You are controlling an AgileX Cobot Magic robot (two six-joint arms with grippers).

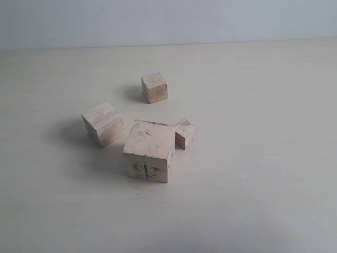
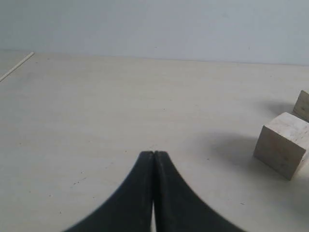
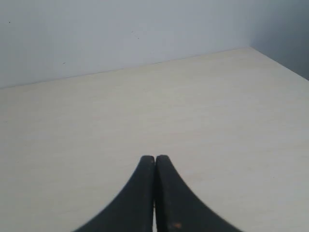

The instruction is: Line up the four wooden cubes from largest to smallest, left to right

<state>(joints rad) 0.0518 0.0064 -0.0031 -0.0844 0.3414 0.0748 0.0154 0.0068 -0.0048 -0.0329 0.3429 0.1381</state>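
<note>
Black fingers of the left gripper (image 2: 154, 153) are pressed together with nothing between them, above bare table (image 1: 263, 105). The left wrist view shows the gripper well apart from the second-largest cube (image 2: 282, 143). The edge of another cube shows at the frame border beyond it; which one it is cannot be told.

Neither gripper appears in the exterior view. There the four wooden cubes sit in a loose cluster near the middle of the pale table, not in a row.

- Furthest left is the second-largest cube (image 1: 104, 123). It is turned at an angle, with a faint line across its top face.
- Next, and nearest the camera, is the largest cube (image 1: 149, 150). It has dark marks and a vertical crack line on its front face. It is near the second-largest cube, with a gap between them.
- Behind it, toward the wall (image 1: 158, 21) and apart from the others, is the third cube (image 1: 154, 87).
- Furthest right is the smallest cube (image 1: 185, 133), just beside the largest cube's far right corner. Whether the two touch cannot be told.

Each cube rests flat on the table and casts a soft shadow to its left.

On the right, the right gripper (image 3: 154, 157) is likewise closed tight and empty. Its wrist view shows only table and wall, no cube.
</note>
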